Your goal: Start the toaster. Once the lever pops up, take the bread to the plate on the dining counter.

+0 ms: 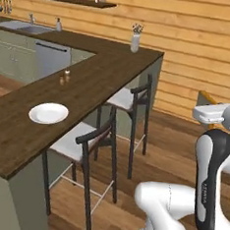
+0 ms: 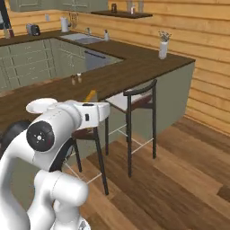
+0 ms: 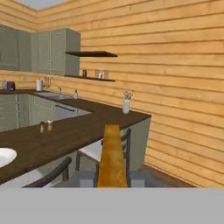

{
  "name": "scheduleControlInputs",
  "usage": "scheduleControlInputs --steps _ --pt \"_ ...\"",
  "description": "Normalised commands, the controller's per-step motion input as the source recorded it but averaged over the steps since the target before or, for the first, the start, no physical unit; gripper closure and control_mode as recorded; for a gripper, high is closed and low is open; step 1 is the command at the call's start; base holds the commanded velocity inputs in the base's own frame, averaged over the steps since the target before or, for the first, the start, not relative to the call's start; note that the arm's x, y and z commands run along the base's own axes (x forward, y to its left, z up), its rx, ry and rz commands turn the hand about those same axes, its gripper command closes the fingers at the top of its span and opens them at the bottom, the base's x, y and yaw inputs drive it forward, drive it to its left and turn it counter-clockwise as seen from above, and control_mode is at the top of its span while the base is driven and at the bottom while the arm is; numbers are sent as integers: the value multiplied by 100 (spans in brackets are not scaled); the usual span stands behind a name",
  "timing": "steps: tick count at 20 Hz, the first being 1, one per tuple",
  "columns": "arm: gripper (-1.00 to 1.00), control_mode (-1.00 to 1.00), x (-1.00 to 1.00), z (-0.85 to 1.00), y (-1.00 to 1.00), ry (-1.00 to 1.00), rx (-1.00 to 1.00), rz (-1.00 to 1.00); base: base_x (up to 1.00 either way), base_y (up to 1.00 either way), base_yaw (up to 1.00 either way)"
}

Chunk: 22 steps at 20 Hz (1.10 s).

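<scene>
Hand view showed the gripper pinching the bread edge-on, beside the dining counter bearing the plate.

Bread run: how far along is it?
Toasting and pickup look done: the bread is clamped edge-on in the shut pincer, away from the toaster on the far worktop. In hand: carrying it alongside the dining counter. Left: reach the plate, which is bare, and set the slice on it.
</scene>
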Motion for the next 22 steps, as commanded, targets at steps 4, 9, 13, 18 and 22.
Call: scheduleControlInputs --steps 4,9,13,18,22 --pt "100 100 0 0 0 0 0 0 13 -4 94" --pt "100 100 0 0 0 0 0 0 72 -10 80" --pt "100 100 0 0 0 0 0 0 78 -32 65" --pt "100 100 0 0 0 0 0 0 42 5 15" --pt "100 100 0 0 0 0 0 0 64 18 0"
